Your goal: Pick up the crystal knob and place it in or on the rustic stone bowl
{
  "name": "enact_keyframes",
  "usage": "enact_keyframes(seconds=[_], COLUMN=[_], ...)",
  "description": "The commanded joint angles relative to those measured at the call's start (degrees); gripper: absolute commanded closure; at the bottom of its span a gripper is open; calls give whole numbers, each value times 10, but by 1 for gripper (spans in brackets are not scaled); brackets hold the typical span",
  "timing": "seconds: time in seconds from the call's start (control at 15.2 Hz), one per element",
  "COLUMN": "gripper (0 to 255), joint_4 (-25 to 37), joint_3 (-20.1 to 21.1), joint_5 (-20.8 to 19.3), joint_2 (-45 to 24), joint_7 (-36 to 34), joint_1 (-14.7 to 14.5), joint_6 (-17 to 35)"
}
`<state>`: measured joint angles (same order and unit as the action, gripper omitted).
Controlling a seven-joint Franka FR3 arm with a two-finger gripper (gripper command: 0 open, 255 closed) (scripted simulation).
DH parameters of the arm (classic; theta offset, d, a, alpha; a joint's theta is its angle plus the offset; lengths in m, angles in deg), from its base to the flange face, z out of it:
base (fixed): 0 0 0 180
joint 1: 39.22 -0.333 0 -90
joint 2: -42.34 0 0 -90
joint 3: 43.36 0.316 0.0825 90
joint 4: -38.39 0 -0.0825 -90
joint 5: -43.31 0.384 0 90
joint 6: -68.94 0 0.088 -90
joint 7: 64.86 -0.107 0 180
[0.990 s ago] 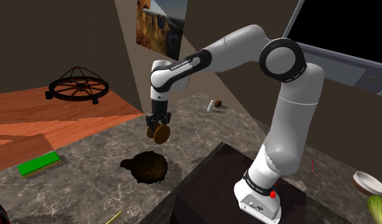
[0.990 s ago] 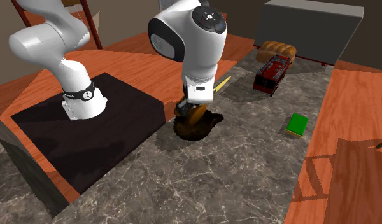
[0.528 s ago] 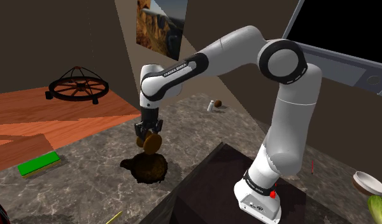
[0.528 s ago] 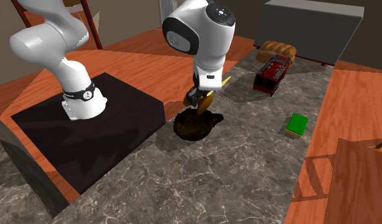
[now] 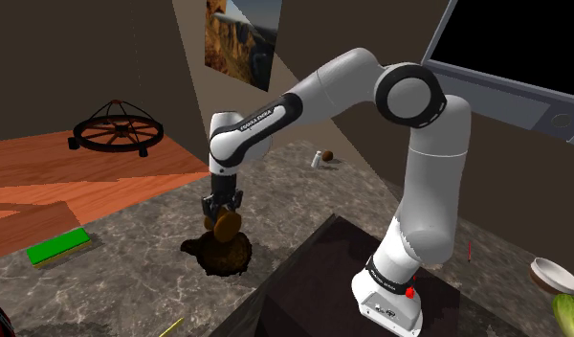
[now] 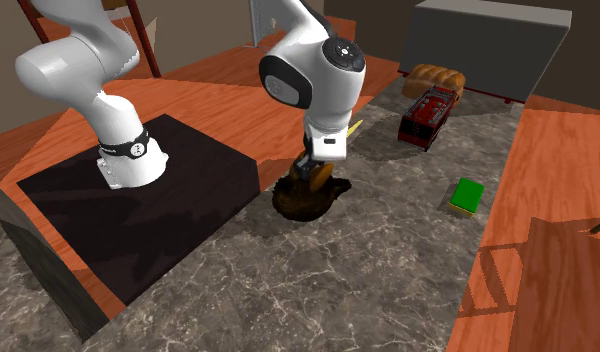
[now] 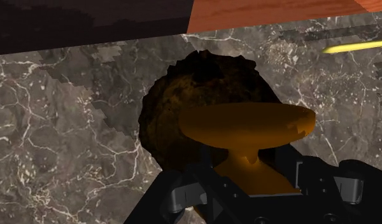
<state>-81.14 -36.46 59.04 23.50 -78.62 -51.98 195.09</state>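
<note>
Knob (image 7: 247, 125), amber-brown with a wide flat head, hangs just above the dark, rough bowl (image 7: 174, 95). The gripper (image 5: 222, 214) is closed on the knob's stem and holds it. The bowl sits on the marble counter (image 5: 122, 273), near the black stand (image 5: 314, 278).

The black two-finger gripper (image 5: 222, 213) is now lower than one second ago, and a little more toward the shoulder view's left. The amber-brown, mushroom-shaped knob (image 5: 227, 226) clasped in it now hangs just above the hollow of the dark brown, rough-walled bowl (image 5: 221, 257); before, it was higher and off to one side. The white arm (image 5: 314, 91) leans further left.
</note>
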Motion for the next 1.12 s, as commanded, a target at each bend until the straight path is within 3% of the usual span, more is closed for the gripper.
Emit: enact_keyframes(seconds=[0.0,0.66,0.73,1.06], gripper=[255,255,0,0], joint_4=[-4,-5,-5,-5], joint_3=[0,1,1,1], joint_5=[1,3,3,3], joint_2=[-9,-24,-24,-24], joint_7=[3,7,7,7], joint_1=[-1,-1,-1,-1], joint_6=[13,29,29,29])
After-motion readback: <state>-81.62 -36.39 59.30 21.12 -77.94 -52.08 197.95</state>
